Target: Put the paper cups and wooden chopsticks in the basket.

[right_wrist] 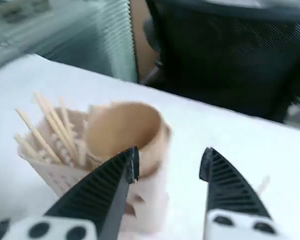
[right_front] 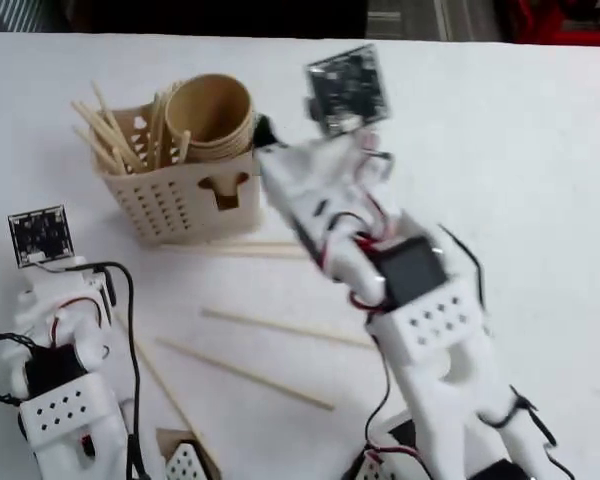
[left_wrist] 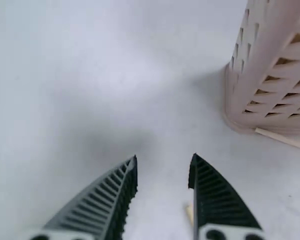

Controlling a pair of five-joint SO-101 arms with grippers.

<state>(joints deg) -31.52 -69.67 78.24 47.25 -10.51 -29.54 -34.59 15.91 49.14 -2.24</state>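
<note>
1. White desk point(right_front: 540, 150) spreads under both arms in the high view, with a dark strip of room along the top edge.
2. The basket point(right_front: 185, 195) stands in the upper left of the frame. It holds a stack of paper cups point(right_front: 212, 115) and a bunch of upright wooden chopsticks point(right_front: 108, 135).
3. Loose chopsticks point(right_front: 285, 325) lie on the desk in the lower middle, and two chopsticks lie along the basket's foot.
4. The right arm point(right_front: 410, 290) runs from the lower right to the centre, its tip just beside the cups. The left arm point(right_front: 60, 390) sits in the lower left.
5. In the left wrist view, the left jaws stand moderately apart over the desk point(left_wrist: 90, 75). They hold nothing and the end of a chopstick lies on the desk between them. The basket point(left_wrist: 270, 75) stands beyond them, with a chopstick point(left_wrist: 285, 139) at its foot.
6. In the right wrist view, the right jaws are parted and empty, hanging in front of the basket point(right_wrist: 60, 175). The paper cups point(right_wrist: 122, 127) and wooden chopsticks point(right_wrist: 45, 130) stand inside it, and a black chair point(right_wrist: 230, 50) stands behind the desk.
</note>
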